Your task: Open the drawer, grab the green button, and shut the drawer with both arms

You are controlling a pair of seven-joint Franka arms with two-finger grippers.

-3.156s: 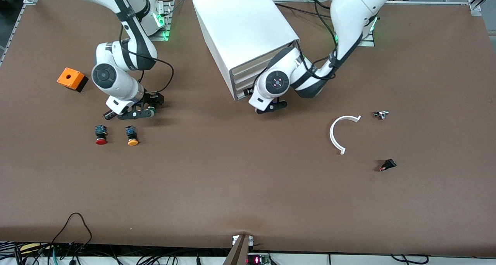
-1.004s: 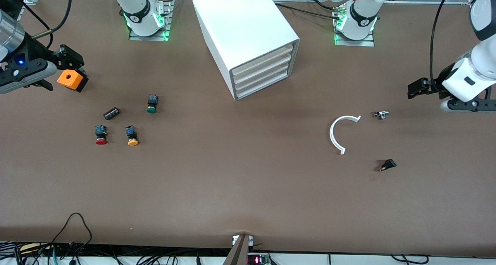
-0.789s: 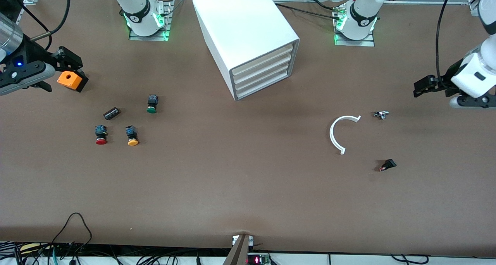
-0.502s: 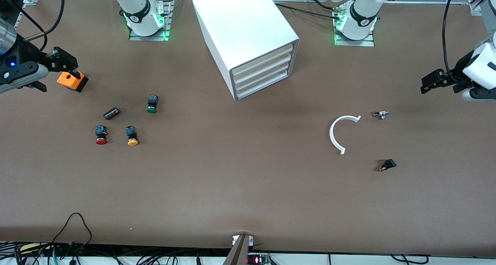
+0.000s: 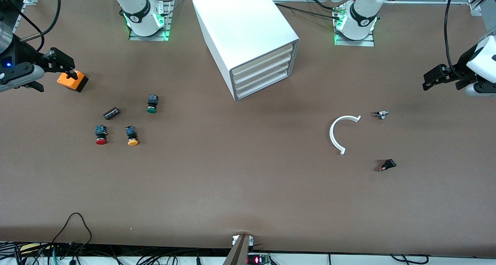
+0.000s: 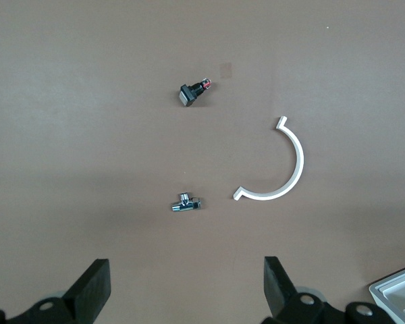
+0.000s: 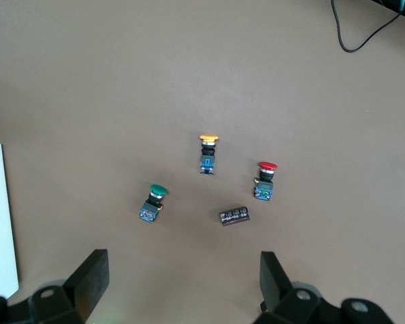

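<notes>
The white cabinet (image 5: pixel 248 28) stands at the middle of the table's robot side, and all its drawers are shut, including the lowest drawer (image 5: pixel 263 87). The green button (image 5: pixel 152 104) lies on the table toward the right arm's end, and it also shows in the right wrist view (image 7: pixel 152 202). My right gripper (image 5: pixel 54 76) is open and empty, raised beside the orange box (image 5: pixel 72 80), and its own view (image 7: pixel 181 287) shows the jaws wide apart. My left gripper (image 5: pixel 440 85) is open and empty, raised over the left arm's end of the table, its jaws wide apart in its own view (image 6: pixel 185 297).
A red button (image 5: pixel 101 135), a yellow button (image 5: pixel 132 136) and a small dark cylinder (image 5: pixel 111 113) lie near the green one. A white arc (image 5: pixel 341 133), a small metal part (image 5: pixel 381 114) and a black switch (image 5: pixel 387 165) lie toward the left arm's end.
The left gripper has left the cabinet front and the right gripper has left the green button's spot. Both have risen toward the table ends and are now almost still.
</notes>
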